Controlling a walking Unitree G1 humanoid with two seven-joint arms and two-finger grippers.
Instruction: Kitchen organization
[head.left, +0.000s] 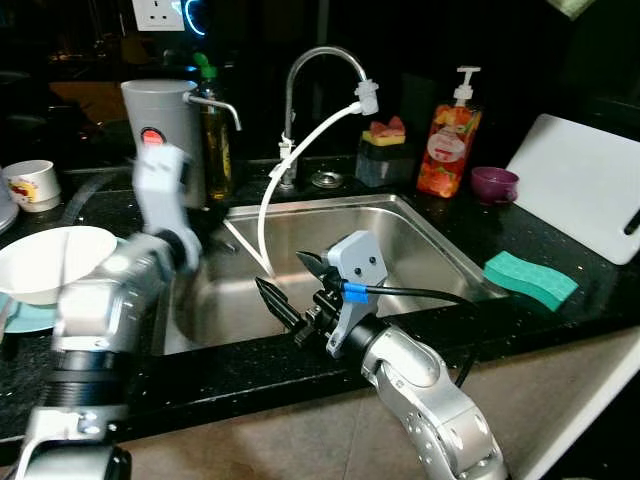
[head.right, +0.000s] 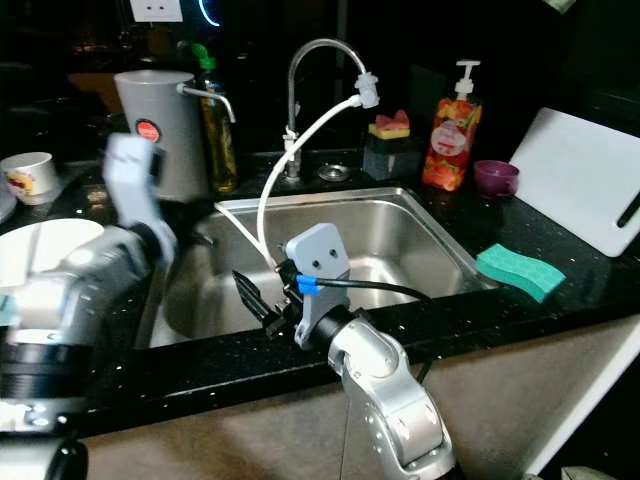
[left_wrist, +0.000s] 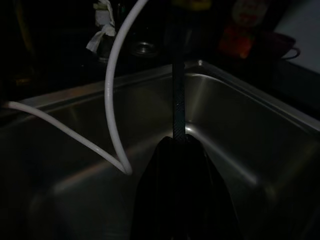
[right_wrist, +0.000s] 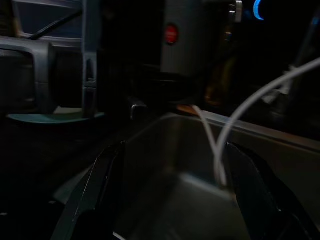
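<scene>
Jaws spread wide and empty, the right gripper (head.left: 285, 283) hovers over the sink (head.left: 420, 225); left jaws unreadable. Likely a reaching step: the green sponge (head.left: 530, 279) waits on the worktop (head.left: 600, 290).

A stainless steel sink (head.left: 420, 235) is set in the middle of the black stone counter (head.left: 560, 320). Behind it stands a curved chrome tap (head.left: 318, 62), from which a white hose (head.left: 268, 195) hangs into the basin. Far left is a grey water filter (head.left: 165, 125); near left, a white bowl (head.left: 50, 262). Right of the tap stands a red soap pump bottle (head.left: 448, 140), then a small purple cup (head.left: 494, 184). A green sponge (head.left: 530, 279) lies near right, a white cutting board (head.left: 585, 185) behind it.
</scene>
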